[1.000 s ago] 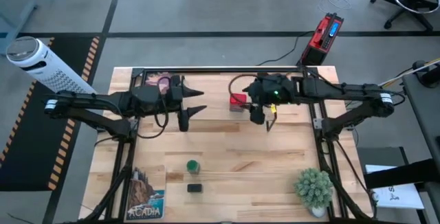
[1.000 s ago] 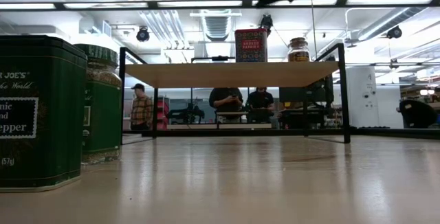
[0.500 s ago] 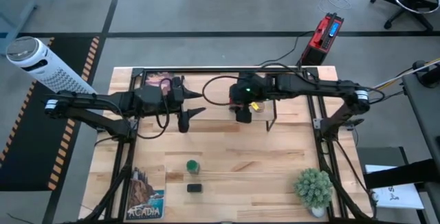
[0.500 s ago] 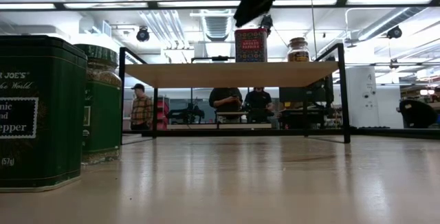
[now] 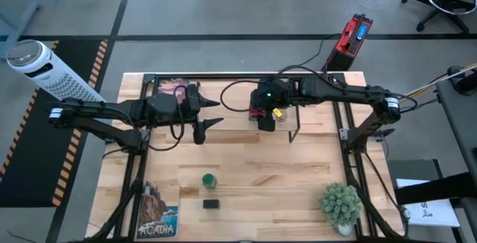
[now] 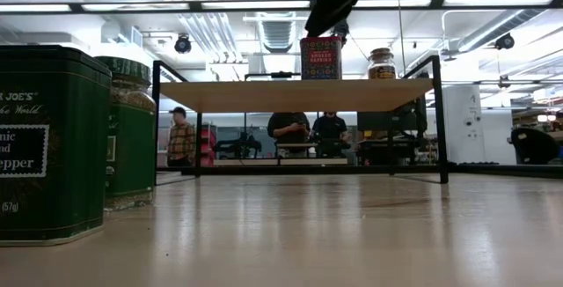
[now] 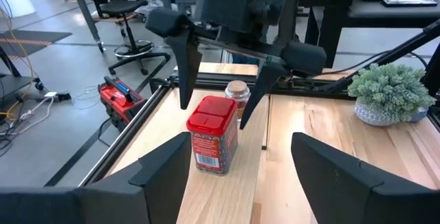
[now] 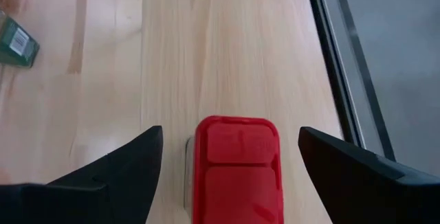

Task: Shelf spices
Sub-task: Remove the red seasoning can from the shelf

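We look down on a pale, planked wooden table (image 5: 246, 165) standing on grey floor, with a perforated white cylinder (image 5: 45, 70) lying off its far-left corner and a red-and-black box (image 5: 351, 36) beyond its far-right corner. Across the far half stands the shelf (image 6: 295, 94), a smooth light-wood board on thin black metal legs; under it, in the low view, we see people (image 6: 290, 130) at distant desks and, above it, ceiling strip lights.

On the shelf stand the red boxy tin (image 7: 213, 133), a glossy rectangular tin with a hinged red lid and printed label, and just to its right the tiny round jar (image 6: 381, 63), glass with a pale lid. The right gripper (image 5: 264, 118) hangs directly above the red tin, its dark tapered fingers spread wide to either side of the lid without touching it. The left gripper (image 5: 210, 112) hovers over the shelf to the left of the tin, fingers also wide apart and holding nothing.

On the near-left tabletop stand the green-lidded jar (image 5: 209, 179), cylindrical, and just nearer the dark olive square tin (image 5: 211, 204), with a flat picture book (image 5: 158, 212) to their left. A bushy green potted plant (image 5: 341, 204) sits at the near-right corner.
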